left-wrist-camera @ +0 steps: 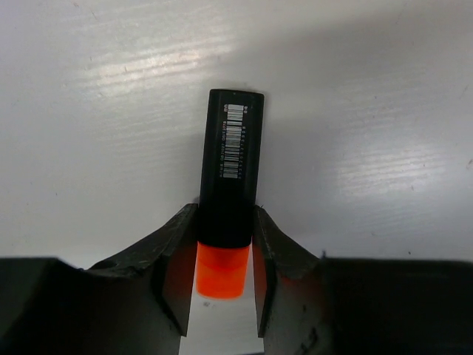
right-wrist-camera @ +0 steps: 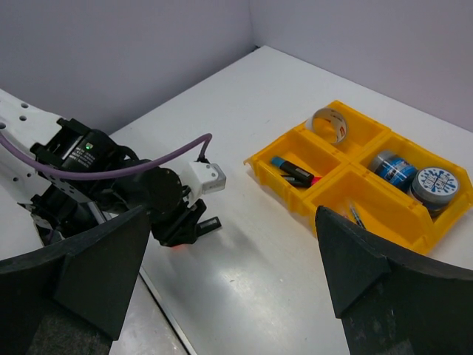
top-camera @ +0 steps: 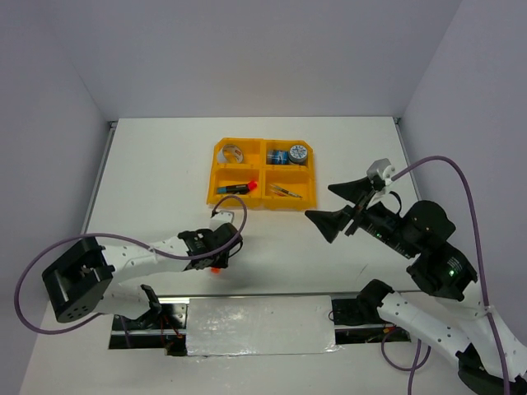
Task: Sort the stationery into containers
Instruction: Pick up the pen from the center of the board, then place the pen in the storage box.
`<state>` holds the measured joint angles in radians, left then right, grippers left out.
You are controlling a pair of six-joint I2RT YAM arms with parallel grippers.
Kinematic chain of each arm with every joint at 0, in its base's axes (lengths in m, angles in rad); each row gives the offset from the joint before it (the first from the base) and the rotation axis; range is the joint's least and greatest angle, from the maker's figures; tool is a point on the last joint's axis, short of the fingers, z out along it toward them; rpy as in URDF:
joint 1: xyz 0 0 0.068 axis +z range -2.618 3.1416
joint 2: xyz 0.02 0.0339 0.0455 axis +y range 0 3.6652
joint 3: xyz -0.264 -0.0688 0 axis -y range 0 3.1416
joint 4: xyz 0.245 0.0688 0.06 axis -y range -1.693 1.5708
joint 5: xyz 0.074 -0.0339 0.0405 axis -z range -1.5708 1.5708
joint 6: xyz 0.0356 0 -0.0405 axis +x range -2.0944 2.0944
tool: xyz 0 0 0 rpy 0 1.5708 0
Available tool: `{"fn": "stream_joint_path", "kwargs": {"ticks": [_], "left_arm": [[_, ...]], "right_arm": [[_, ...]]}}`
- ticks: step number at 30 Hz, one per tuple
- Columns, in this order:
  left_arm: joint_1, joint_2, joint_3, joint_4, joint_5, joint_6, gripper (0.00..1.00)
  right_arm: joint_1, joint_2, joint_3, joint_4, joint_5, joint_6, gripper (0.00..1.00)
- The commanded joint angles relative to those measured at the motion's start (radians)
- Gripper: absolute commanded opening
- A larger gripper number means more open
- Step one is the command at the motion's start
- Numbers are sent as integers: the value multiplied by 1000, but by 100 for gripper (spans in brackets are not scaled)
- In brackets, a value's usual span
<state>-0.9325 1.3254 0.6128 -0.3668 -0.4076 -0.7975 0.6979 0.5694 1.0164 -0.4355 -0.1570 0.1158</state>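
Left wrist: left claw (left-wrist-camera: 223, 237) grips orange-capped marker (left-wrist-camera: 233, 148) (barcode label, print unreadable).

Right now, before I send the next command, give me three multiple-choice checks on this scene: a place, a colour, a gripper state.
1. Where are the tape rolls?
A. The tray's far compartments
B. Loose on the table
C. In the right gripper

2. What colour is the cap of the marker in the left gripper?
A. Blue
B. Orange
C. Pink

3. The right gripper is:
A. Shut on a pen
B. Open and empty
C. Shut and empty

Answers:
1 A, the rolls sit in those compartments.
2 B, the left wrist view shows an orange cap.
3 B, its jaws stand wide apart with nothing between them.
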Motion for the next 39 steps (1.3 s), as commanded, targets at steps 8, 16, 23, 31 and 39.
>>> {"fn": "stream_joint_path", "kwargs": {"ticks": [8, 16, 23, 31, 39], "left_arm": [[-91, -150, 228, -31, -78, 134, 0], [-40, -166, 258, 420, -91, 659, 0], [148, 49, 381, 560, 13, 981, 0], [290, 263, 419, 703, 103, 1095, 0], [317, 345, 401, 756, 46, 1018, 44]], "right_arm": [[5, -11, 47, -25, 13, -10, 100], [3, -58, 11, 24, -9, -4, 100], [3, -74, 14, 11, -56, 10, 100], [3, -95, -9, 11, -88, 15, 100], [3, -101, -22, -2, -84, 2, 100]]}}
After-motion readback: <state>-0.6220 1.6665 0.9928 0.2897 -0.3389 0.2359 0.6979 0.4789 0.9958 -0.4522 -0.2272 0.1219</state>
